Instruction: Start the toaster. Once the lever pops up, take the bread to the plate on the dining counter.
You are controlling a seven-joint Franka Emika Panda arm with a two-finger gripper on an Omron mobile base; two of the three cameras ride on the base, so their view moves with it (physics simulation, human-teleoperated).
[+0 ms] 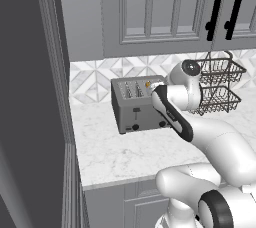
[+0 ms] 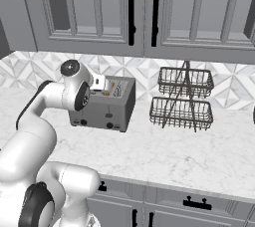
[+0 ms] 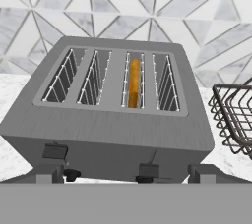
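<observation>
Claw (image 3: 126, 176) is wide open, nothing held: in the hand view its two finger tips (image 3: 48, 174) sit far apart at the bottom edge, one under each end of the toaster's front. Toaster (image 3: 110, 107) is directly ahead of and below the claw, nearly centred between the tips, standing on the marble worktop (image 1: 125, 154) with its back near the tiled backsplash (image 3: 123, 2). Going left to right across its top from the claw's viewpoint: the two slots left of centre look bare, wire guides only; the third slot, just right of centre, holds the bread (image 3: 133, 83), upright, edge-on, orange-tan, sunk in the slot with its top edge about level with the toaster top; the fourth slot looks bare. On the front face, close above the tips: left lever (image 3: 54, 152) sits just inside the left tip with a black knob (image 3: 72, 173) below it; right lever (image 3: 148, 170) is lower, just right of centre. No contact between the tips and either lever that I can make out. Right of the claw, past the toaster's right end, is a two-tier wire basket rack (image 2: 182, 99), apart from the toaster. From the base cameras the hand hangs over the toaster's front top edge, grey wall cabinets (image 2: 129, 12) above and beyond it.
</observation>
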